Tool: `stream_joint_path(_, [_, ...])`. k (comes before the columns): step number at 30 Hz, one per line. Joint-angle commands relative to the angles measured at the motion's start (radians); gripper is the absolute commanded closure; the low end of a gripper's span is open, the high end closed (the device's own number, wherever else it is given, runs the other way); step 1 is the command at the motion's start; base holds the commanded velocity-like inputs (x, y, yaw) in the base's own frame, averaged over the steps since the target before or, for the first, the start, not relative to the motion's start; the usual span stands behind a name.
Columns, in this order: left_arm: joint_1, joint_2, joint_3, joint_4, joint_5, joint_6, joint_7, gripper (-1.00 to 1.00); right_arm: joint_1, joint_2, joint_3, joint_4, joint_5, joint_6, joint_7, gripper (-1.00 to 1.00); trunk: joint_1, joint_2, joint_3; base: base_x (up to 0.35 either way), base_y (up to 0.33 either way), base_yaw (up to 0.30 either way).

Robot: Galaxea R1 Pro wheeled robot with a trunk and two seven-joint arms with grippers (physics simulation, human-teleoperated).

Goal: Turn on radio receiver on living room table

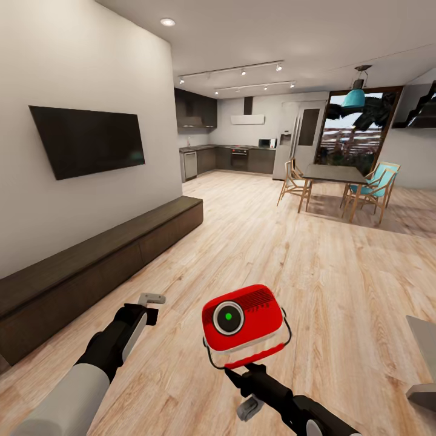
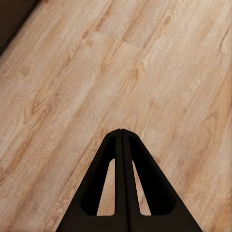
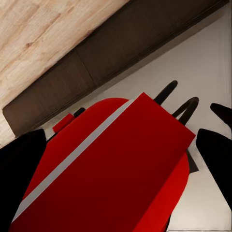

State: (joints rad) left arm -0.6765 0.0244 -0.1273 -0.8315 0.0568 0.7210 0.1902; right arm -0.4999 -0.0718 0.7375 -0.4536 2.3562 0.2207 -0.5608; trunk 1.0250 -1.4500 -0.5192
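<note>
Your right gripper (image 1: 242, 369) sits lowest in the head view, its dark fingers closed on the bottom edge of the radio receiver (image 1: 242, 320), which you have lifted clear of any surface and hold up in front of you over the wooden floor (image 1: 315, 266). Its round dial (image 1: 228, 317) faces the camera with a green dot at the centre, which may mean it is already switched on, though you cannot be sure from this. Your left gripper (image 1: 152, 303) hangs beside it, apart from the radio, above the floor near the long dark bench cabinet (image 1: 91, 266) under the wall television (image 1: 88, 139). A grey corner of the table (image 1: 424, 351) shows at the right edge. Left wrist view: your left gripper (image 2: 121, 133) has its two fingers pressed together tip to tip, holding nothing, with floorboards beneath. Right wrist view: the radio's red body (image 3: 111, 174) with its white band lies between your two dark fingers (image 3: 215, 154), clamped on both sides. You appear to be at the switching step; next, check that green light, and if unlit, bring your left fingertips to the control.
</note>
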Motion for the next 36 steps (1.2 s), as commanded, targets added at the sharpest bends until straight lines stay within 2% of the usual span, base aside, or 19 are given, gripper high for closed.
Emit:
stream_joint_path(1, [0.000,0.001,0.000,0.000,0.000,0.000,0.000,1.00,0.000,0.001,-0.015,-0.001,0.000,-0.001,-0.004,1.00,0.000,0.000,0.000,0.000,0.000,0.000])
stream_joint_path(2, [0.000,0.000,0.000,0.000,0.000,0.000,0.000,1.00,0.000,0.001,-0.027,-0.002,-0.004,-0.002,-0.004,1.00,0.000,0.000,0.000,0.000,0.000,0.000])
stream_joint_path(4, [0.001,-0.001,0.000,0.000,0.000,0.000,0.000,1.00,0.000,0.001,-0.036,-0.002,-0.048,-0.007,-0.005,1.00,0.000,0.000,0.000,0.000,0.000,0.000])
stream_joint_path(6, [0.001,-0.001,0.000,0.000,0.000,0.000,0.000,1.00,0.000,0.001,-0.038,-0.002,-0.057,-0.009,-0.005,1.00,0.000,0.000,0.000,0.000,0.000,0.000])
stream_joint_path(21, [0.001,-0.005,0.000,0.000,0.001,0.000,0.000,1.00,0.000,0.001,-0.039,-0.002,-0.061,-0.012,-0.003,1.00,0.000,0.000,0.000,0.000,0.000,0.000])
stream_joint_path(31, [0.001,-0.008,0.000,0.000,0.001,0.000,0.000,1.00,0.000,0.001,-0.042,-0.001,-0.064,-0.041,0.004,1.00,0.000,0.000,0.000,0.000,0.000,0.000])
stream_joint_path(33, [0.001,-0.008,-0.001,0.000,0.002,0.000,-0.001,1.00,0.000,0.000,-0.067,-0.001,-0.066,-0.057,0.027,1.00,0.000,0.000,0.000,0.000,0.000,0.000])
stream_joint_path(36, [0.001,-0.008,0.000,0.000,0.003,-0.002,-0.001,1.00,0.000,0.001,-0.171,-0.002,-0.070,-0.072,0.043,1.00,0.000,0.000,0.000,0.000,0.000,0.000])
